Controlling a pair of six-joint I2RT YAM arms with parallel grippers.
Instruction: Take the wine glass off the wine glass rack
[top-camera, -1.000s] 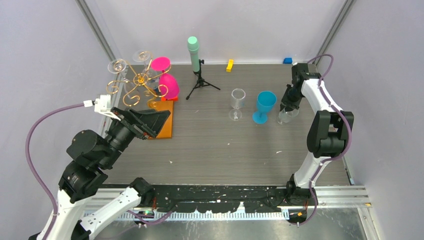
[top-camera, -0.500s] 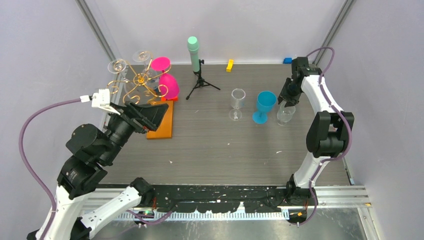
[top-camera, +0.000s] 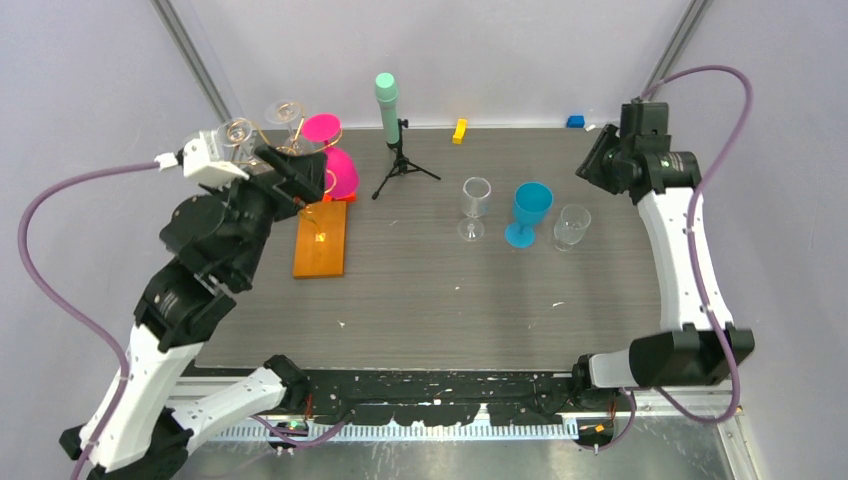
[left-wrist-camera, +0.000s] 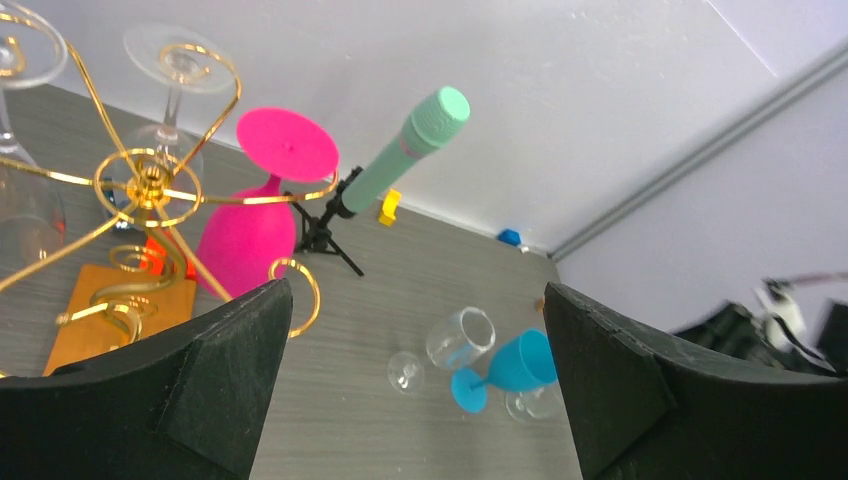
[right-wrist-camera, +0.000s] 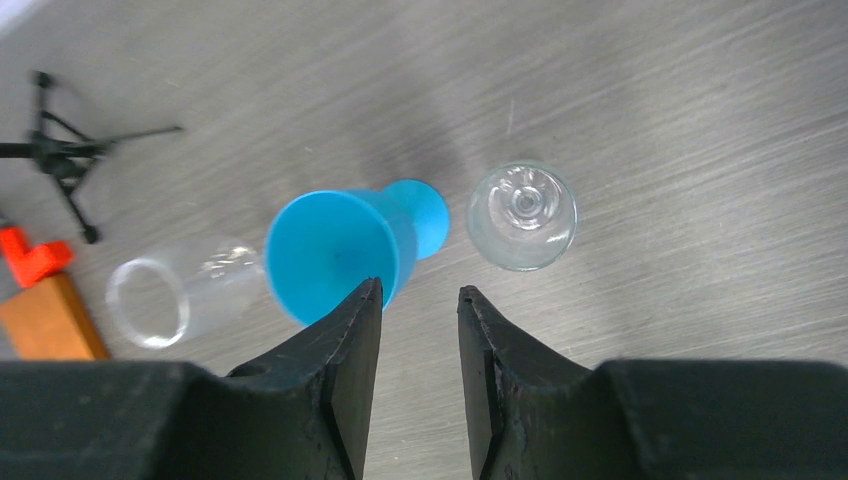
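Left pincer gapes wide beside the rack at the worktop's far left corner, where 1 pink glass hangs. Right pincer, narrowly parted, is empty.

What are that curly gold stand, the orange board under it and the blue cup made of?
The stand looks like thin metal wire, gold and shiny: it glints and curls into fine scrolls. The board seems to be wood with a smooth orange finish, though no grain shows clearly. The blue cup is probably plastic: opaque, evenly coloured, with a dull sheen.
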